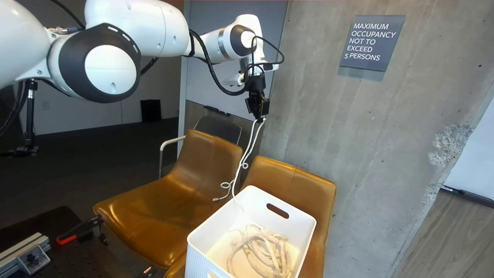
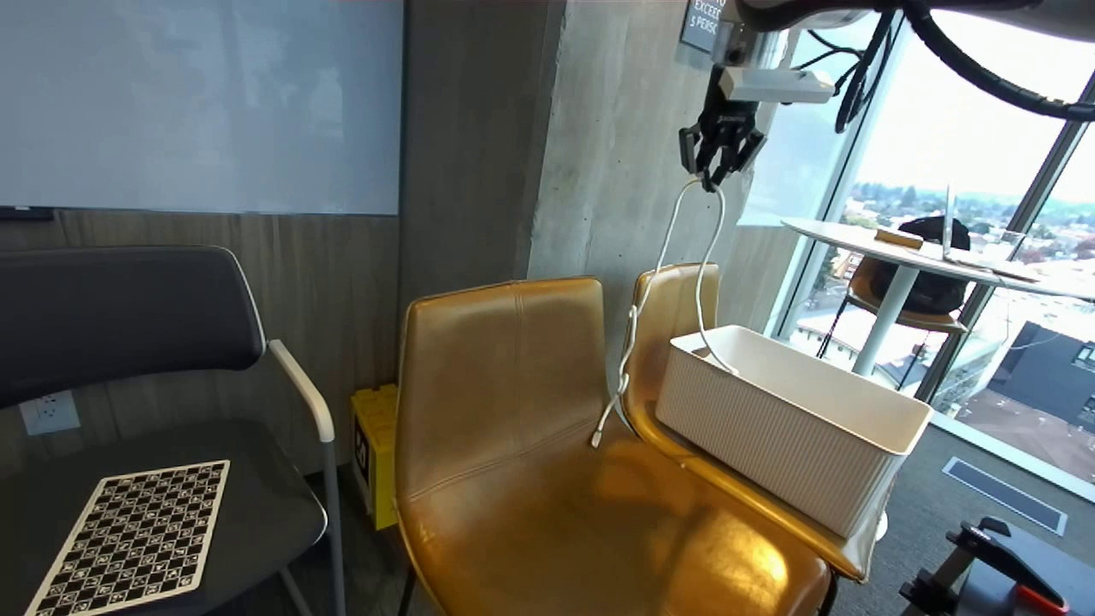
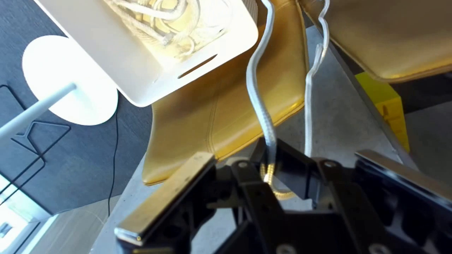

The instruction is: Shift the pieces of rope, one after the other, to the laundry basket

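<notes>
My gripper (image 1: pixel 260 118) is shut on a white piece of rope (image 1: pixel 251 143), high above the chairs and slightly off the laundry basket's corner. From the fingertips, the rope hangs in two strands. One strand dips over the rim into the white laundry basket (image 2: pixel 770 436). The other, with small loops along it, dangles outside the basket, its end over the neighbouring chair in both exterior views. In the wrist view the held rope bends round between the dark fingers (image 3: pixel 247 106). More pieces of rope (image 1: pixel 266 251) lie coiled on the basket's floor; in an exterior view the near wall hides them.
The basket stands on a tan chair (image 1: pixel 308 181); a second tan chair (image 2: pixel 547 513) is right beside it. A concrete wall (image 1: pixel 308 116) rises close behind the gripper. A dark chair (image 2: pixel 128 325) with a checkered board and a yellow box (image 2: pixel 374 445) are nearby.
</notes>
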{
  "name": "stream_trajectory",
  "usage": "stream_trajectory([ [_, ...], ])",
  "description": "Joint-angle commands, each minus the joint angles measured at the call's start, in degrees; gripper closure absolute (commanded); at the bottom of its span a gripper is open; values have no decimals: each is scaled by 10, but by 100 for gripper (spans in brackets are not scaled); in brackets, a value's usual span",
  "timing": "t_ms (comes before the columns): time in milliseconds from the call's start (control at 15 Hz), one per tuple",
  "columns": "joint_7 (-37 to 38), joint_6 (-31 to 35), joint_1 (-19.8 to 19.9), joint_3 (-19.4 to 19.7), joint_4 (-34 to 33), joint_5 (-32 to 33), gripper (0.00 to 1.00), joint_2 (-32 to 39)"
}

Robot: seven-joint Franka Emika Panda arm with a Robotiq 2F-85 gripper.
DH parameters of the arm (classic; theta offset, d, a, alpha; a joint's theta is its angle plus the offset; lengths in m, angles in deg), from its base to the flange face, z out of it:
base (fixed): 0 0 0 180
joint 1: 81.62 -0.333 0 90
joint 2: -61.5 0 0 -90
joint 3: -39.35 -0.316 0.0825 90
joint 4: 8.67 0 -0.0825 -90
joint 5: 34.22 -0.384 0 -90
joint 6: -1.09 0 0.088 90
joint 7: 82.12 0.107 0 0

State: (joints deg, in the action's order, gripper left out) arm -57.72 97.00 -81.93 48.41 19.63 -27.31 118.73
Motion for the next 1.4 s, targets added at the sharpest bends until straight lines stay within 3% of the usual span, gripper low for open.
stream_trajectory([
  [0, 5, -57, 67, -15, -77, -40, 97, -15],
  [67, 5, -63, 84, -15, -82, -48, 97, -26],
  [133, 6, -47, 97, -16, -32, -52, 97, -69],
  [400, -5, -58, 150, -21, -43, -70, 97, -118],
  [800, -15, -74, 161, -29, -34, -84, 97, -167],
  [1333, -15, -68, 166, -39, -31, -97, 97, -180],
])
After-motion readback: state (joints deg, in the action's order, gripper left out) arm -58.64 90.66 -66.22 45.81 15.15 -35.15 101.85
